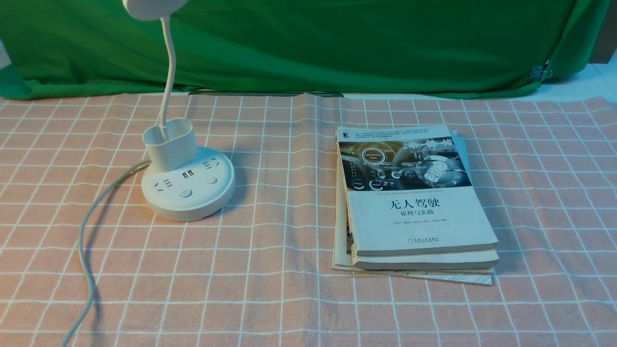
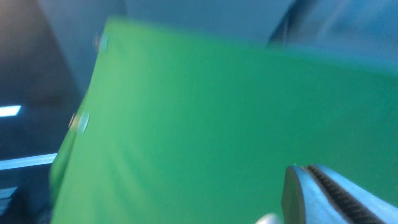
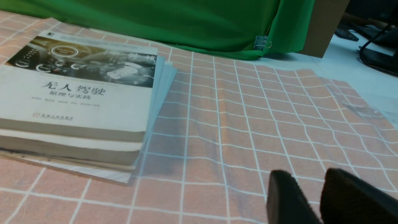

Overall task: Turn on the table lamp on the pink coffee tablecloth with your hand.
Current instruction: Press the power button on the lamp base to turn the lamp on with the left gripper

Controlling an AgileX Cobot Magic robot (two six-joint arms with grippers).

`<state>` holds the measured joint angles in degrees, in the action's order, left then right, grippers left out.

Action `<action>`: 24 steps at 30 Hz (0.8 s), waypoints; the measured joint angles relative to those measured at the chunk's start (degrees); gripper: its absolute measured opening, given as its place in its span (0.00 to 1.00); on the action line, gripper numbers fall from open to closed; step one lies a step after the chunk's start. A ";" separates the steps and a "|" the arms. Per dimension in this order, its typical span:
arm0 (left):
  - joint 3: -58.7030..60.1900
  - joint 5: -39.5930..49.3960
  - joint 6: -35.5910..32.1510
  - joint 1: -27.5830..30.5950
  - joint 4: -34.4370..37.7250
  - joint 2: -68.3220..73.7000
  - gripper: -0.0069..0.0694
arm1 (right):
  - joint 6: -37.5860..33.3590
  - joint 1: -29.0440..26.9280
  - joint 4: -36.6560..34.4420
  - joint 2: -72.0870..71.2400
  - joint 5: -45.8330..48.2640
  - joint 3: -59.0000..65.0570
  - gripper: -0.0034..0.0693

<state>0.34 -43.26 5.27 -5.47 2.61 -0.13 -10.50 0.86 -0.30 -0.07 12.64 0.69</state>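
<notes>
The white table lamp stands at the left of the pink coffee tablecloth (image 1: 289,289). Its round puck base (image 1: 188,188) carries sockets and buttons, with an oval cup (image 1: 169,143) on it and a thin neck (image 1: 167,72) rising to the head (image 1: 152,7) at the top edge. Its grey cord (image 1: 84,250) trails to the front left. Neither gripper shows in the front view. In the blurred left wrist view, my left gripper (image 2: 306,168) is shut and empty, in the air in front of the green backdrop (image 2: 202,124). My right gripper (image 3: 307,176) hovers low over the cloth (image 3: 248,124), jaws slightly apart and empty.
A stack of books (image 1: 414,202) lies right of centre on the cloth, also in the right wrist view (image 3: 77,93). The green backdrop (image 1: 337,43) hangs along the back. A small white blurred shape (image 2: 269,219) sits beside the left fingers.
</notes>
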 joint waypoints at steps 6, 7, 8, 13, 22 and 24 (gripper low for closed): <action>-2.82 -7.31 9.90 0.00 -4.51 -0.13 0.12 | 0.00 0.00 0.00 0.00 0.00 0.00 0.38; -4.94 -5.32 10.64 0.00 -5.02 -0.20 0.12 | 0.00 0.00 0.00 0.00 0.00 0.00 0.38; -8.29 -2.52 11.07 0.00 -5.35 -0.20 0.12 | 0.00 0.00 0.00 0.00 0.00 0.00 0.38; -29.59 26.89 8.86 0.00 -5.72 4.67 0.12 | 0.00 0.00 0.00 0.00 0.00 0.00 0.38; -43.74 65.03 4.88 0.00 -3.92 30.55 0.12 | 0.00 0.00 0.00 0.00 0.00 0.00 0.38; -43.74 67.86 4.83 0.00 -2.61 33.75 0.12 | 0.00 0.00 0.00 0.00 0.00 0.00 0.38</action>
<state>-43.40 24.60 10.10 -5.47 0.00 33.62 -10.50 0.86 -0.30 -0.07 12.64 0.69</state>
